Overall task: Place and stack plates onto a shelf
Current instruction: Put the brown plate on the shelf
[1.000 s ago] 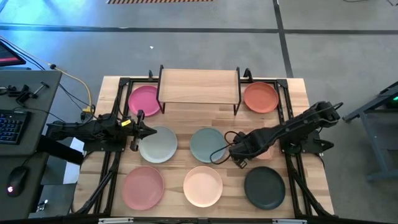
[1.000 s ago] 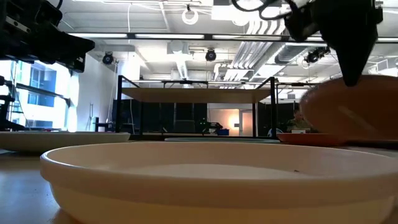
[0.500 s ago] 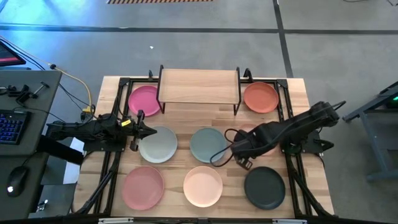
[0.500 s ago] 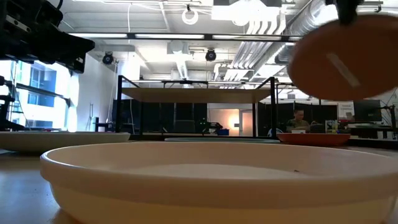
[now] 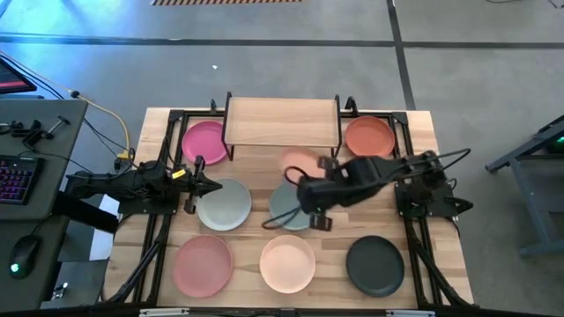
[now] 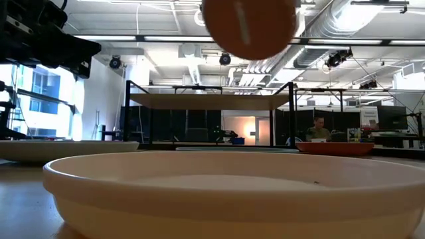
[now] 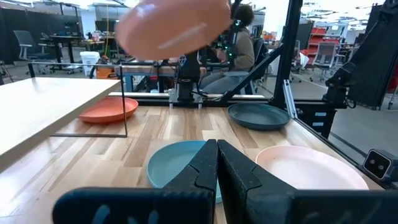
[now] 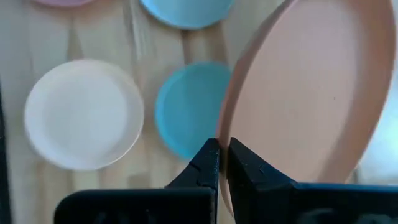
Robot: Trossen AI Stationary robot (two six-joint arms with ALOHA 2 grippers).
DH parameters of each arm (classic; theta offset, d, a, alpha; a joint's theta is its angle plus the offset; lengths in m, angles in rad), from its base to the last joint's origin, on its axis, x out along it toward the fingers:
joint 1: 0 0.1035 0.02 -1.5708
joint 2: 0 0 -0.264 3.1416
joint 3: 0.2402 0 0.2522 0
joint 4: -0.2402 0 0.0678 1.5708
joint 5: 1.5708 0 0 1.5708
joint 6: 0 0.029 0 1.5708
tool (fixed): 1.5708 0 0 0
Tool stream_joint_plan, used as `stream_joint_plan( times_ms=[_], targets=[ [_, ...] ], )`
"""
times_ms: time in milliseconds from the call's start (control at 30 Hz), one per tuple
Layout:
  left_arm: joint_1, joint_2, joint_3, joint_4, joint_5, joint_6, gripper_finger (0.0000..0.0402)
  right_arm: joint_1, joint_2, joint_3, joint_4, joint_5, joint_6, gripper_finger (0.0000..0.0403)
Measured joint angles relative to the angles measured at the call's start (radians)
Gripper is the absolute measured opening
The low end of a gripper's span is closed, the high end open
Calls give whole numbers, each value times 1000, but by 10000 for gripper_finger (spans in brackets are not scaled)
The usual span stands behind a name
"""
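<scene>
My right gripper [image 5: 303, 180] hangs over the middle of the table, just in front of the shelf [image 5: 282, 121], and is shut on the tan plate [image 5: 298, 162]. That plate shows high in the air in the low view [image 6: 249, 26] and in the left wrist view [image 7: 174, 28]. Flat on the table lie the hot pink [image 5: 204, 141], orange [image 5: 369, 137], pale grey-white [image 5: 224, 203], grey-teal [image 5: 286, 210], dusty pink [image 5: 202, 265], cream-peach [image 5: 287, 263] and black [image 5: 374, 265] plates. My left gripper [image 5: 201, 180] waits shut at the table's left, beside the grey-white plate. My right gripper pinches the tan plate by its rim [image 8: 225, 134] between the two fingers, on the plate's near edge. The plate [image 8: 311, 87] is lifted clear of the table and steeply tilted, its underside facing the table's near side in the low view.
The shelf's wood top [image 6: 212, 99] stands on thin black legs at the far middle, with the hot pink and orange plates on either side of it. Black frame rails run along the table's left and right edges. People sit at desks in the room behind.
My right gripper has carried the tan plate up off the table's right side, then toward the left and the far edge, to a spot just in front of the shelf. The plate has risen well above the table and stays tilted. The gripper stays shut.
</scene>
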Motion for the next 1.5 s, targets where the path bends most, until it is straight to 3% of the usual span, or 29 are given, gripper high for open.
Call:
stream_joint_plan(
  times_ms=[100,433,733,1000,1300,1500],
  targets=[
    [0,0,0,0,0,0,0,-70,39,59,3,26,-89,0],
    [0,0,0,0,0,0,0,-329,100,-32,26,93,-282,0],
    [0,0,0,0,0,0,0,-463,216,-41,29,131,-327,0],
    [0,0,0,0,0,0,0,-501,237,-49,46,130,-283,0],
    [0,0,0,0,0,0,0,-499,233,-181,52,90,-249,0],
    [0,0,0,0,0,0,0,-484,235,-158,88,78,-255,0]
  ],
)
